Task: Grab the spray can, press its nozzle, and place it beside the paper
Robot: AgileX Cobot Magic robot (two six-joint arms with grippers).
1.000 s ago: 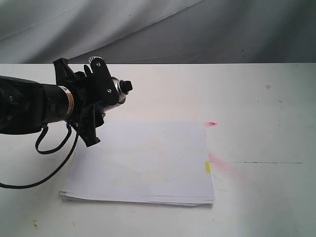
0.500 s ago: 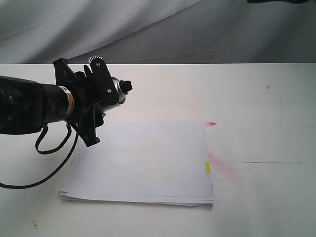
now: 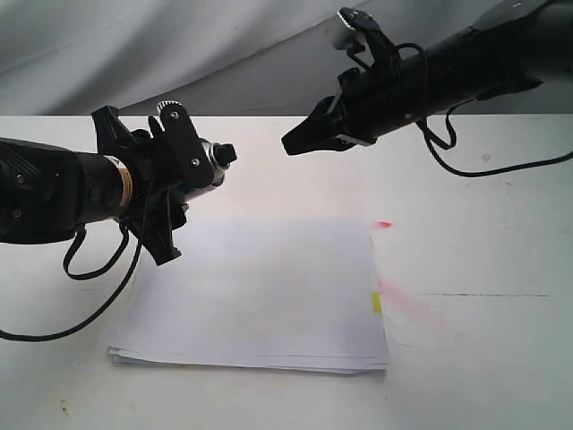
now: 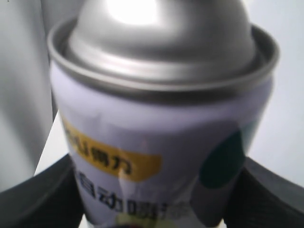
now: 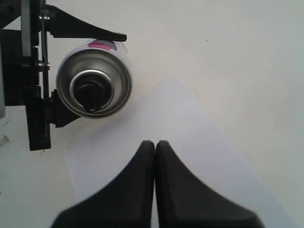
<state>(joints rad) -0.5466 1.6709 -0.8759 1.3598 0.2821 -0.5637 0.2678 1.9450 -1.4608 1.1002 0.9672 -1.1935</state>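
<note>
My left gripper (image 3: 183,161) is shut on the spray can (image 3: 209,163), holding it sideways in the air above the far left corner of the paper (image 3: 260,291). The black nozzle (image 3: 227,154) points right. In the left wrist view the can's silver dome and white label (image 4: 161,137) fill the picture, with a dark finger on each side. My right gripper (image 3: 291,145) is shut and empty, hanging in the air to the right of the nozzle, apart from it. The right wrist view looks at the can's top (image 5: 94,88) and nozzle (image 5: 91,93) beyond its closed fingertips (image 5: 155,144).
The paper lies on a white table (image 3: 483,224), its yellow tab (image 3: 377,303) on the right edge. Pink-red spray marks (image 3: 398,297) stain the table beside that edge. A grey cloth (image 3: 179,54) hangs behind the table. Cables trail from both arms.
My right arm has come into view from the upper right, its shut gripper now near the nozzle. The left gripper and can have stayed almost still.
</note>
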